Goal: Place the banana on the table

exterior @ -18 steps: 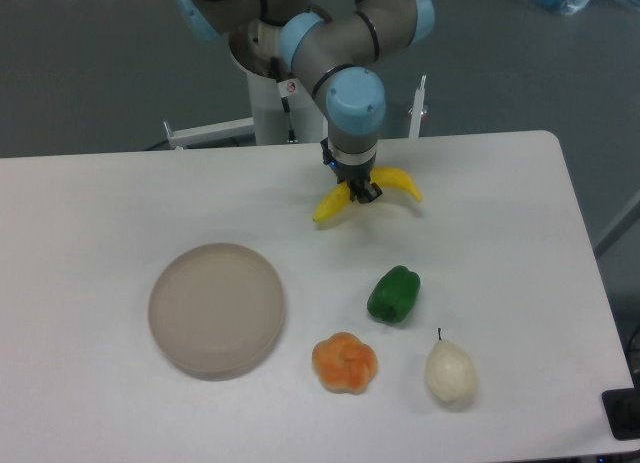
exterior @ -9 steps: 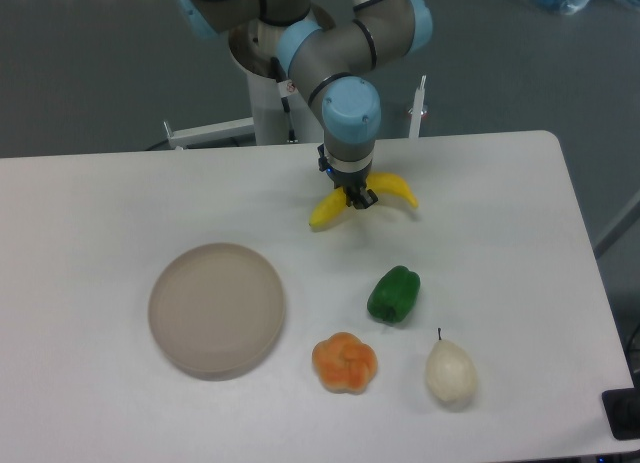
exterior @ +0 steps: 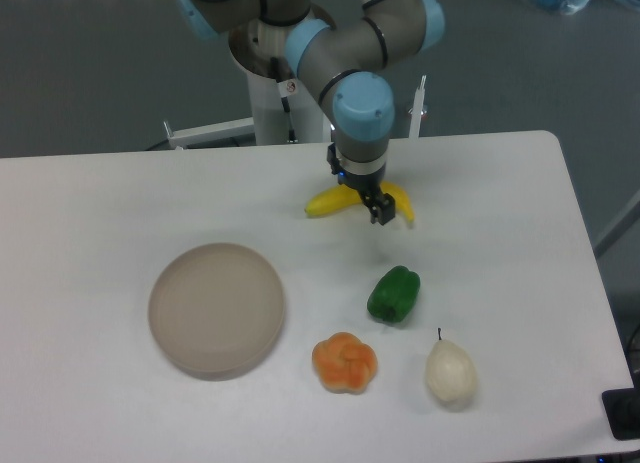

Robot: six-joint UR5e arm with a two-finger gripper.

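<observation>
The yellow banana lies on the white table at the back middle, its left end pointing left and its right end showing past the gripper. My gripper points down over the banana's right half. Its jaws stand apart, with one dark fingertip in front of the banana and the other behind it. The banana's middle is hidden by the fingers.
A round beige plate sits front left. A green pepper lies just in front of the banana, with an orange pumpkin-like toy and a pale pear nearer the front edge. The robot base stands behind the table.
The banana has dropped from an arched hold to lying flatter on the table. The gripper has turned, shifted slightly right, and its jaws have parted.
</observation>
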